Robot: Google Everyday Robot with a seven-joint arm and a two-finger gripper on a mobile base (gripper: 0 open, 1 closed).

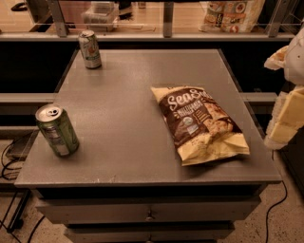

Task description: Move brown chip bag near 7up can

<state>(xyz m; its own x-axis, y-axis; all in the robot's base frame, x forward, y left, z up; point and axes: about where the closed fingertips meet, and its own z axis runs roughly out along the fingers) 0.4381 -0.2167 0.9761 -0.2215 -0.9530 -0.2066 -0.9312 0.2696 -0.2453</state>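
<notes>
The brown chip bag [198, 122] lies flat on the right half of the grey table top [123, 109], its dark front with white script facing up and its pale yellow end toward the front edge. The 7up can [90, 49] stands upright near the front left edge of the table, away from the bag. My gripper [289, 111] shows as pale white and yellowish shapes at the right edge of the camera view, beyond the table's right side and just right of the bag, not touching it.
A whitish can stands near the back left corner. A pale bag with red and white print [232, 14] sits on the ledge behind the table. Drawers [149, 213] are below the top; cables [9, 161] lie on the floor at left.
</notes>
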